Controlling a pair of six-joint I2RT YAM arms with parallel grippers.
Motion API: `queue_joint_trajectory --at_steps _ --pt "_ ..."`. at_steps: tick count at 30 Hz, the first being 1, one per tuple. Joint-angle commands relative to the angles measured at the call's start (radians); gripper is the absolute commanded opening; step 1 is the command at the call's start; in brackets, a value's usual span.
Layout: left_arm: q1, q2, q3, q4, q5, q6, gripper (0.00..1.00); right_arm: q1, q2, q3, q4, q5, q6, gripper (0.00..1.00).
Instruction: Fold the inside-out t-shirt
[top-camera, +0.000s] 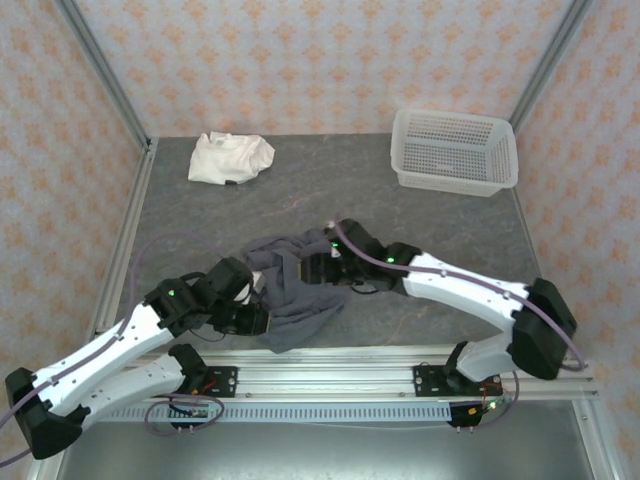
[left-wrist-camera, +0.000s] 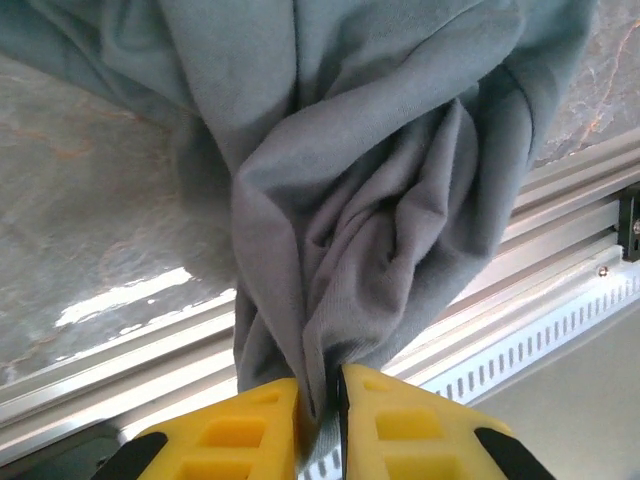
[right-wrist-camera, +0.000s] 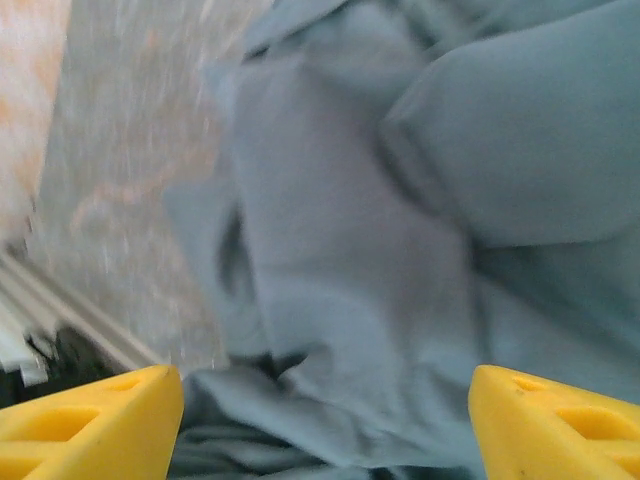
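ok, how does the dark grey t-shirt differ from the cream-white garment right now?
The dark slate-grey cotton t-shirt is larger; the crumpled cream-white garment is smaller. T-shirt lies at the near edge between the arms; cream one sits far left. The left gripper pinches the t-shirt; cream one is untouched. Both bunched, unfolded.

left arm (top-camera: 110, 348) low, left jaws pinched close, right arm (top-camera: 462, 286) extended, right jaws wide

Grey tbl (top-camera: 330, 185): t-shirt (top-camera: 300, 300), cream garment (top-camera: 230, 157), basket (top-camera: 440, 178).
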Motion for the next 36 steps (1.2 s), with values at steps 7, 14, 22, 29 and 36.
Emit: queue_joint_trajectory --at_steps 7,14,22,29,36 --pt "-0.006 0.015 -0.033 0.016 0.022 -0.032 0.25 0.094 0.214 0.128 -0.264 -0.114 -0.343 0.78" --pt "-0.006 0.036 -0.055 0.053 0.027 -0.045 0.19 0.102 0.292 0.16 -0.291 -0.126 -0.455 0.59" --pt "-0.006 0.041 -0.067 0.084 0.075 -0.029 0.08 0.072 0.262 0.211 -0.182 -0.269 -0.388 0.0" --pt "-0.006 -0.007 -0.071 0.158 0.051 -0.058 0.07 -0.182 -0.087 -0.062 0.508 -0.456 0.081 0.0" --pt "0.069 0.043 0.111 0.071 -0.255 0.029 0.43 -0.225 -0.103 -0.137 0.67 -0.545 0.263 0.0"
